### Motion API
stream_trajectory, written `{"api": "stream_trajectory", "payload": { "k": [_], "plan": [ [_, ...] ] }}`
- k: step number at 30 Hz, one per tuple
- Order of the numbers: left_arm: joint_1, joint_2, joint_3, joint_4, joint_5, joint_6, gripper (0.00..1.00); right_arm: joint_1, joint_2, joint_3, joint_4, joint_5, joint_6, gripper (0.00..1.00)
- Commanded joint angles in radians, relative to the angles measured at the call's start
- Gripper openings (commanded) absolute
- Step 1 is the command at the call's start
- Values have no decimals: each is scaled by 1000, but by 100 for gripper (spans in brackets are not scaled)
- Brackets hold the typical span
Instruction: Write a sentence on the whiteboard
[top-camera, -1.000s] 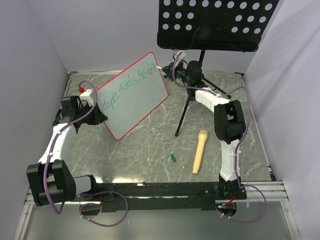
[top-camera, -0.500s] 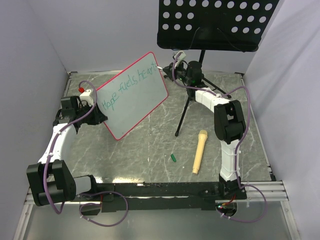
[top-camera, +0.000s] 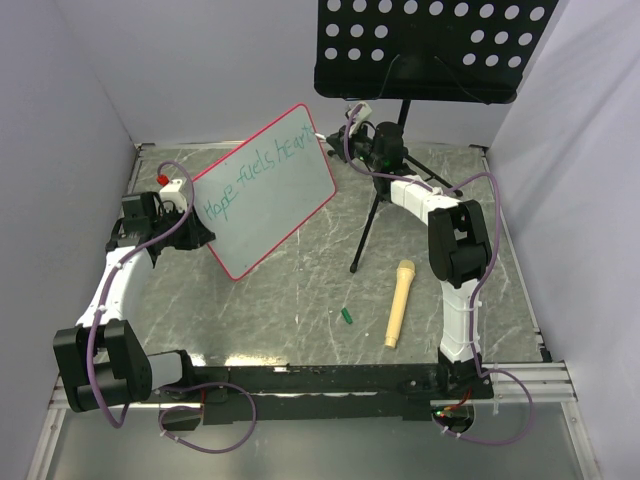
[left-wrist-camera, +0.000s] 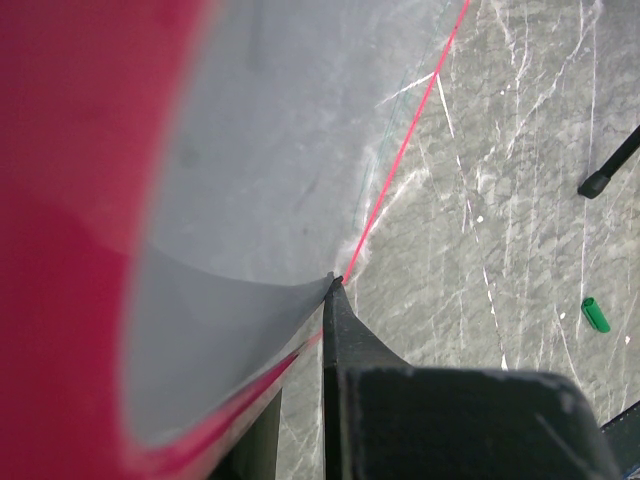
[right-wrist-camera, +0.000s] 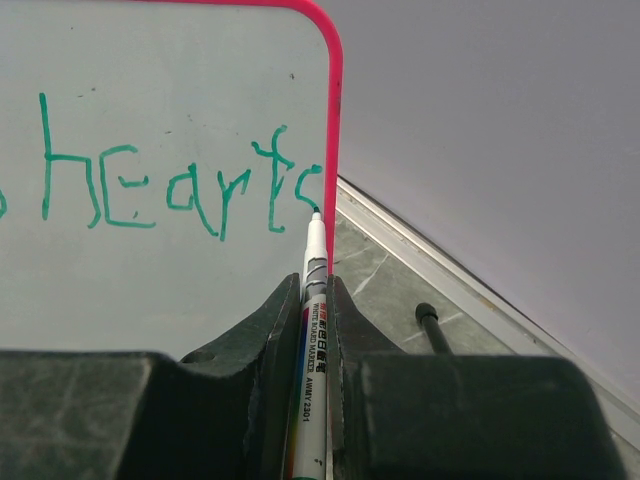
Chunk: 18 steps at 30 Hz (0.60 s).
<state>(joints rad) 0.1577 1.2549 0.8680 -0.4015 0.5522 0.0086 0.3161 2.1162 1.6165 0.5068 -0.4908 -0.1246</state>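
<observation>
R gripper (right-wrist-camera: 315, 300) pinches marker (right-wrist-camera: 313, 262), tip on sentence's (right-wrist-camera: 180, 185) last "s" by whiteboard (top-camera: 270, 205) corner; L gripper (top-camera: 199, 234) fingers clamp opposite edge.

The overhead view is bright and even, with soft light that seems to come from above. Shadows on the counter (top-camera: 300, 290) are weak and have soft edges. The whiteboard (top-camera: 268, 190) shows no strong glare. In the left wrist view the board's red frame is very near the lens and is only a big blur, while the counter behind it is sharp. In the right wrist view the green words (right-wrist-camera: 170, 185) and the print on the marker (right-wrist-camera: 310, 330) are sharp.
</observation>
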Motion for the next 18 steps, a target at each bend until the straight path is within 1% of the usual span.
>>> {"api": "stream_trajectory", "payload": {
  "k": [1, 18],
  "plan": [
    [-7, 84, -89, -177, -437, 268, 1, 0, -19, -9, 6, -6, -9, 0],
    [-6, 83, -90, -175, -436, 261, 1, 5, -50, -56, 35, -38, 0, 0]
  ]
}}
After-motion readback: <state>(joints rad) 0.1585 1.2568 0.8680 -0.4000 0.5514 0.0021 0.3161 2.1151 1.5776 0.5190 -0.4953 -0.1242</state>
